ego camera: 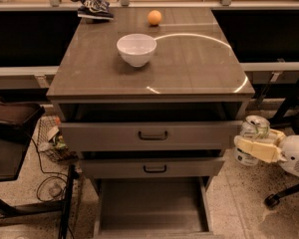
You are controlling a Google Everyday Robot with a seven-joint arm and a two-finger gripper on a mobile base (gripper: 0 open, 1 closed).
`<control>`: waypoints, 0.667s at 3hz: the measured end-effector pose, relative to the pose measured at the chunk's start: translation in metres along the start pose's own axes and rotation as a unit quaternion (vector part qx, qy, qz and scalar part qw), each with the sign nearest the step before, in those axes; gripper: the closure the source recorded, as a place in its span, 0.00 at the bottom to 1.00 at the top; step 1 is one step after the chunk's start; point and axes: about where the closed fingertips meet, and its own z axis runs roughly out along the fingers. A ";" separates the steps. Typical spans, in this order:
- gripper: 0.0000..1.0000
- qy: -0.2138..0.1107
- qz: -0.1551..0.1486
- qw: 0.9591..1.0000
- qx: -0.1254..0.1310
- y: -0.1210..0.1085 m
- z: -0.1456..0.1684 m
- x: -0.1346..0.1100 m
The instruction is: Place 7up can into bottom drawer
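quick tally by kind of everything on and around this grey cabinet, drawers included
grey cabinet drawers: 3, namely top drawer, middle drawer and pulled-out bottom drawer
white round bowl: 1
small orange fruit: 1
crumpled dark snack bag: 1
silver-white 7up can: 1, gripped by the hand right of the cabinet, beside the upper drawers
total: 7
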 end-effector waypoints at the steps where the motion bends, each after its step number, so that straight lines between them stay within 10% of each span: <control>1: 1.00 0.008 -0.042 0.999 -0.032 -0.010 -0.002 0.036; 2: 1.00 0.007 -0.062 0.992 -0.106 -0.014 -0.005 0.105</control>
